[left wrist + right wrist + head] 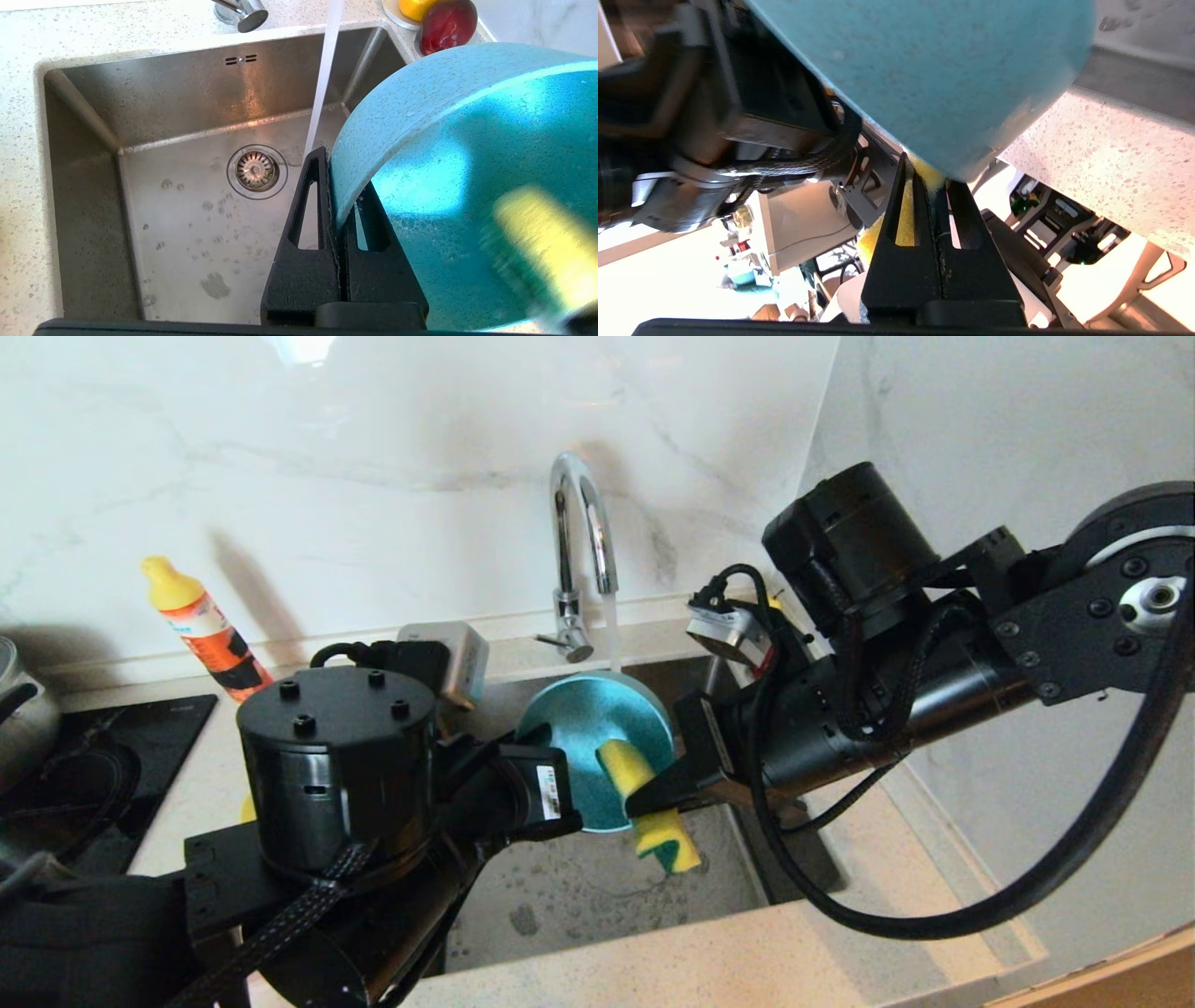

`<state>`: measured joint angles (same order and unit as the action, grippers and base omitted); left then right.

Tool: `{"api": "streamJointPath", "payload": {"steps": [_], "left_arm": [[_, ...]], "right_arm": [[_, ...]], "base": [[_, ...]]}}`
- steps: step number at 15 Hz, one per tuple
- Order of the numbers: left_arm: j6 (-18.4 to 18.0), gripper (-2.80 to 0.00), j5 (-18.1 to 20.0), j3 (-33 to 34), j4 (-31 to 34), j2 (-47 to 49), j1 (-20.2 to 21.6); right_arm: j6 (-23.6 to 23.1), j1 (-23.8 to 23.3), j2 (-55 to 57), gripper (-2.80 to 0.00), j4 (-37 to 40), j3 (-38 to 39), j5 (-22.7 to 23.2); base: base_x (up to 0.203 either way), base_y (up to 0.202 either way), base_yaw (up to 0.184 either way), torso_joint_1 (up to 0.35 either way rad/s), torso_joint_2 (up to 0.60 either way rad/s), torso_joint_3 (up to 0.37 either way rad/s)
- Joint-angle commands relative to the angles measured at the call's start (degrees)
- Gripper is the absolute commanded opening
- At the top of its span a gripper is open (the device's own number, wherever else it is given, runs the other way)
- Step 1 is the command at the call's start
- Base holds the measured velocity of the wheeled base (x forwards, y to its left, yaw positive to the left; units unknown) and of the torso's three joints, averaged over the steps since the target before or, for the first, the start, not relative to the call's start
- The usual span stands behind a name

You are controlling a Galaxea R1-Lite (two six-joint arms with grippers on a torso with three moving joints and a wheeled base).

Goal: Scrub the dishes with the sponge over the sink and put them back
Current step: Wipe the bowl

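Nearest, the left gripper point(337, 196) pinches the light blue bowl point(597, 747) by its rim over the sink point(187, 224), at the centre of the view, while the right gripper point(653, 795), clamped on the sponge point(653, 803), scrubs its inside; next probably rinsing under the running water point(322, 84).

Both arms are built from matte black housings. On the left arm point(336, 784), a squat cylindrical joint cap is seen, studded with four black socket screws and marked by a small slot in its side, with a braided black cable sleeve draped below it, a white barcode label stuck nearer the wrist, and a small silver-grey camera box point(448, 658) mounted farther on. On the right arm point(887, 709), a similar black drum, a flat black bracket fastened with several round screws, a white-rimmed hub at the far right, a thick smooth black cable looped beneath and a small silver camera block point(724, 630) are shown; the flat black fingers point(308, 219) are pierced by long slots.
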<state>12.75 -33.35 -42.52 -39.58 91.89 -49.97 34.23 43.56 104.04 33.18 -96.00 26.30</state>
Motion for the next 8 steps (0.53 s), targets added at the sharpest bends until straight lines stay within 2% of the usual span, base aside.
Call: {"api": "streamJointPath", "payload": {"steps": [1,8], "left_arm": [[0.08,-2.8,-0.22,0.07,-0.23,0.13,-0.01],[-0.1,-2.8,-0.14,0.95,-0.23,0.48,-0.04]], "right_arm": [[0.2,-1.02,-1.39,-2.8,0.15,-0.5,0.16],[0.13,-2.91,-2.19,-2.8,0.17,-4.15,0.25]], "base": [[0.0,0.0,0.0,0.0,0.0,0.0],[0.0,0.0,0.0,0.0,0.0,0.0]]}}
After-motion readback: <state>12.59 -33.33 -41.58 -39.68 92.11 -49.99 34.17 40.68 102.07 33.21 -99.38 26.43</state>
